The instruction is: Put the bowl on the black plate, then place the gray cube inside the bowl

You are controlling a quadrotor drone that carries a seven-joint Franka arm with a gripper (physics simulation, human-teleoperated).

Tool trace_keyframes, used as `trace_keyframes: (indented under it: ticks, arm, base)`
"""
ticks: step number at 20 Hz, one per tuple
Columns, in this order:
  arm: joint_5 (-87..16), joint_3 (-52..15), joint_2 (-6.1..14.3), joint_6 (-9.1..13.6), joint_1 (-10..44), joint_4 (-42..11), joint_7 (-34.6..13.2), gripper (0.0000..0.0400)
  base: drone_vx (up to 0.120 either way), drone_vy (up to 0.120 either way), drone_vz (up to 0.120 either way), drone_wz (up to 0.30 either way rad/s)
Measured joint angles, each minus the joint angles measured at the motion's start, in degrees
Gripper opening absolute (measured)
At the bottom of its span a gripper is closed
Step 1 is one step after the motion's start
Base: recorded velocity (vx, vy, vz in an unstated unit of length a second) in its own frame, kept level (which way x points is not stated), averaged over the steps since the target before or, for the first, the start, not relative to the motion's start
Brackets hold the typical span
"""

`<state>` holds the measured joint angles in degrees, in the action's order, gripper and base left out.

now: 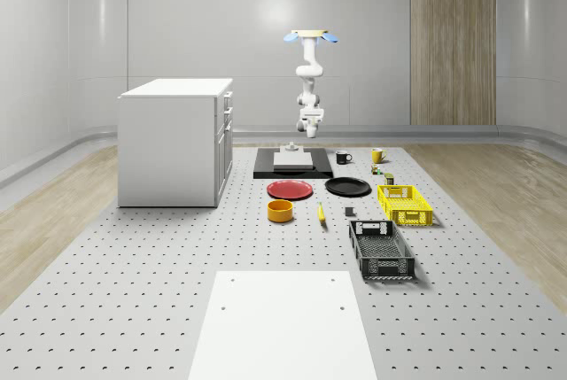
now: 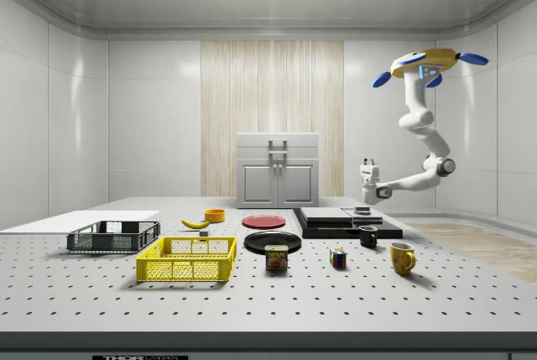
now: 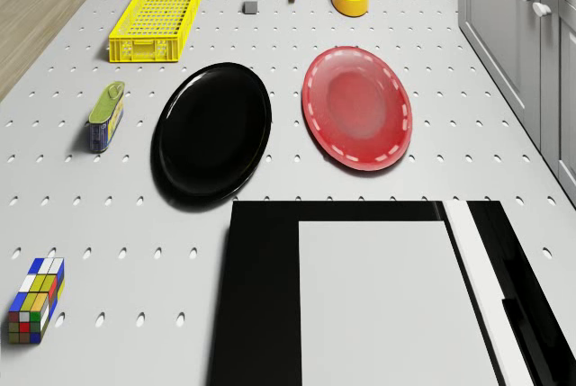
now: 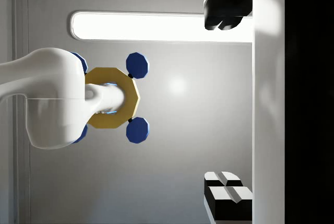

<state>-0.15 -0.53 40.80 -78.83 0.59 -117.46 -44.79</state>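
the drone (image 1: 311, 36) hovers high over the far end of the perforated table (image 1: 159, 309), above the black slab (image 1: 266, 170) with its pale block on top, and rests on nothing; the arm (image 2: 419, 121) hangs down from it and bends toward the side view's left, carrying the gripper (image 2: 368, 177) above the slab, well clear of every object; in the wrist view the two fingers (image 4: 224, 12) stand wide apart with nothing between them, so the hand is spread and empty; the bowl (image 1: 280, 211), yellow with straight low walls, sits on the table just in front of the red plate (image 1: 290, 190) and near the banana (image 1: 321, 213); in the drone view it lies beyond the red plate (image 3: 357, 108); the black plate (image 1: 347, 187) lies bare beside the red one, toward the whole-scene view's right; the gray cube (image 3: 249, 7) is a small block between the banana and the yellow basket (image 1: 404, 204), standing apart from both; neither step is begun; judgement on handling: the bowl looks rigid, light and smooth, with no handle, so the wall is the likely place to take hold, one finger inside the rim and one outside, set down squarely to avoid tipping it; a glossy wall may slip under a shallow pinch; the cube looks stiff and light, with flat opposite faces that suit a pinch from above; other items noted: black basket (image 1: 381, 250), cabinet (image 1: 175, 141), two mugs (image 2: 368, 237), tin (image 3: 105, 115), puzzle cube (image 3: 36, 300).
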Motion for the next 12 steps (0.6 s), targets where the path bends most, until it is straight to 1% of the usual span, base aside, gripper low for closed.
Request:
trace_keyframes:
  ticks: [10, 12]
  arm:
    - [-1.53, -1.10, 0.31, -0.44, 0.35, -0.32, -0.19, 0.0400]
    - [-2.28, -1.64, 0.38, -0.53, 0.52, -0.40, -0.29, 0.0400]
  base:
    - [0.120, 0.000, 0.000, 0.000]
    - [0.120, 0.000, -0.120, 0.000]
